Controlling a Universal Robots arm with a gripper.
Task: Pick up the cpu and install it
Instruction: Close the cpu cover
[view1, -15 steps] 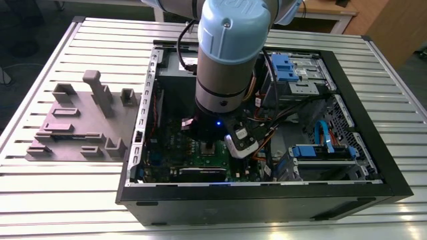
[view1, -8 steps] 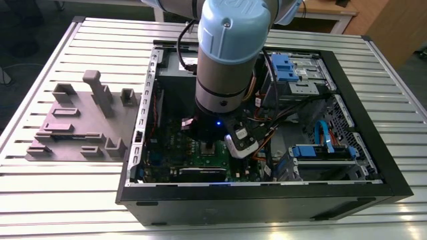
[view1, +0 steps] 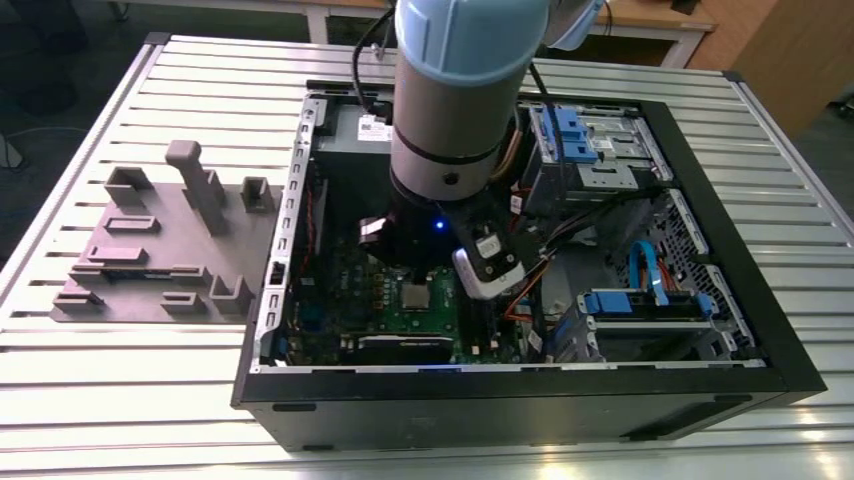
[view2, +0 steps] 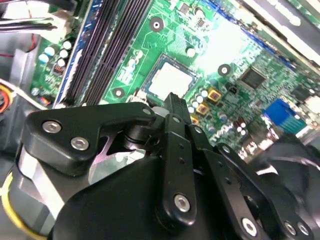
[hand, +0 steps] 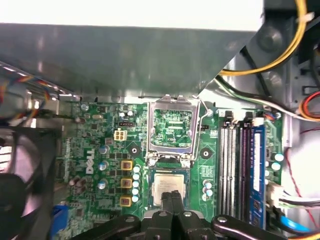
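An open black computer case (view1: 534, 400) lies on its side on a slatted metal table (view1: 120, 400). Just beside the case, toward the exterior view's left, sits a mauve-grey plastic tray (view1: 140, 255) with raised blocks. Inside the case, a green motherboard (hand: 95, 145) covers the floor. It has memory slots (hand: 235, 165) along one edge and a black fan (hand: 20, 185) at the opposite edge. A grey power-supply box (hand: 125, 55) stands over it, and blue drive brackets (view1: 570, 130) fill one corner of the case.

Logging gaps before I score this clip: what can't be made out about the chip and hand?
First wrist view: the black hand overlaps an edge of the small square silver-topped cpu; contact cannot be told.
Second wrist view: the hand's body hides much of the green circuit board.
Exterior view: the pale grey arm blocks the board behind it.
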